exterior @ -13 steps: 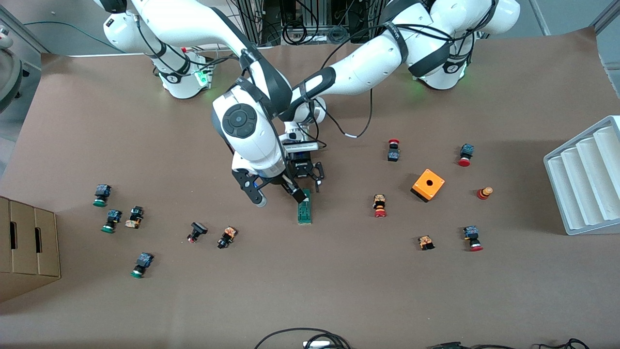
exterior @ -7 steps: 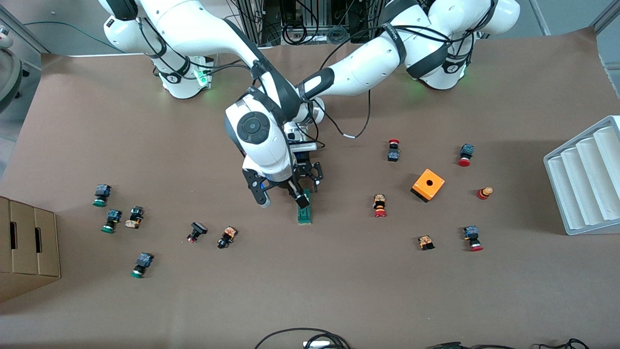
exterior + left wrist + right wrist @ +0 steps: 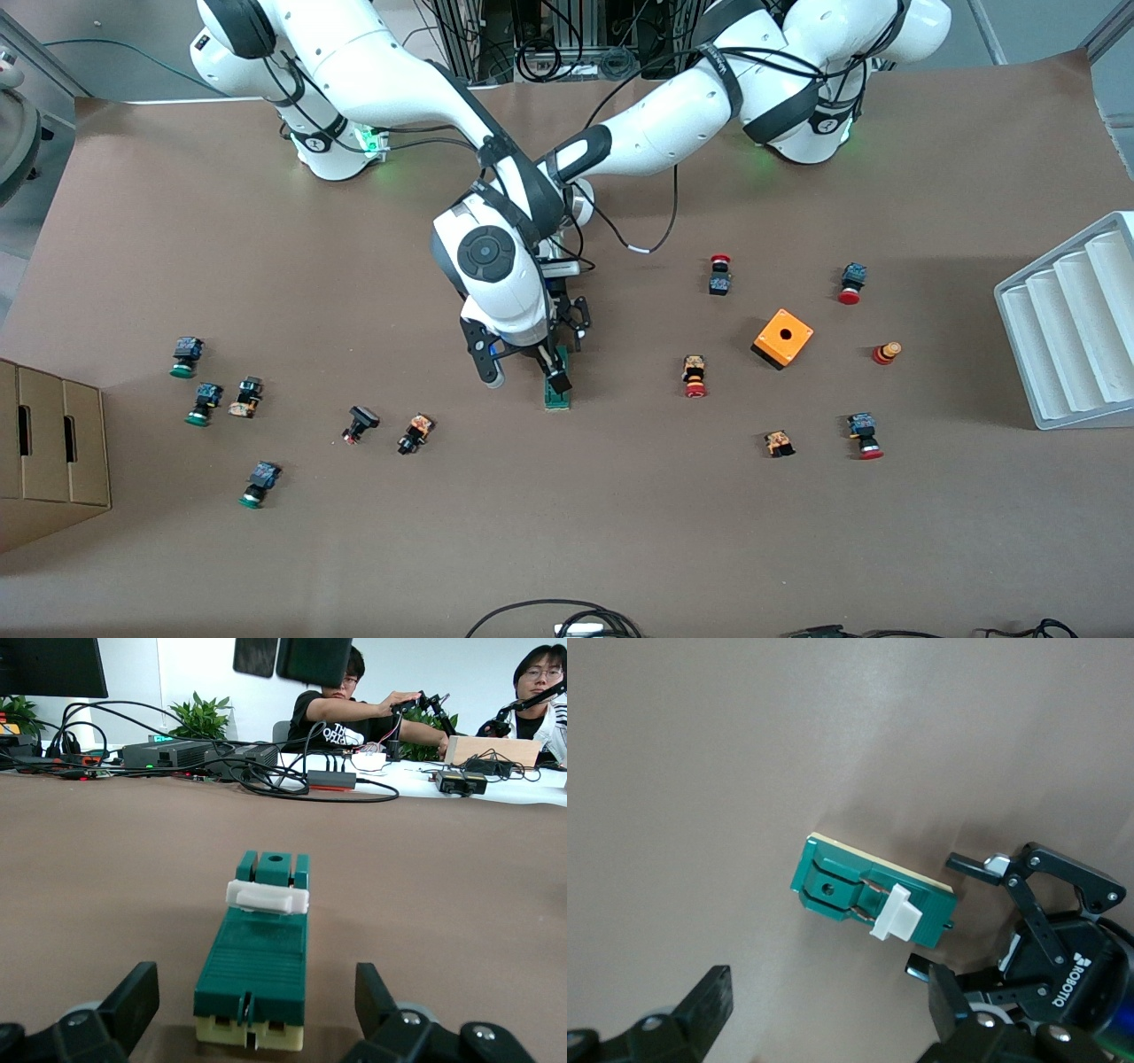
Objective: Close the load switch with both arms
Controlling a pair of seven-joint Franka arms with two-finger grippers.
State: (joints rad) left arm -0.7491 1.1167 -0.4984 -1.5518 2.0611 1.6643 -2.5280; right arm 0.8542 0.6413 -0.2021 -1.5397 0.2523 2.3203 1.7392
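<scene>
Brown paper-covered table (image 3: 620, 532) with a narrow green load switch (image 3: 557, 392) mid-table, small red- and green-capped push buttons (image 3: 695, 376) scattered around, plus an orange box with a hole (image 3: 783, 338).

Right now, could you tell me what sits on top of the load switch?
A white tab lies across the top of the green load switch, near one end, by a round hole. The right tool hovers open over it. Its underside is hidden against the table.

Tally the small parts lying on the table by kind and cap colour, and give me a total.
Green load switch: 1
Orange box with a hole: 1
Green-capped buttons: 3
Red-capped buttons: 4
Other small parts, cap colour unclear: 5
Total: 14
</scene>
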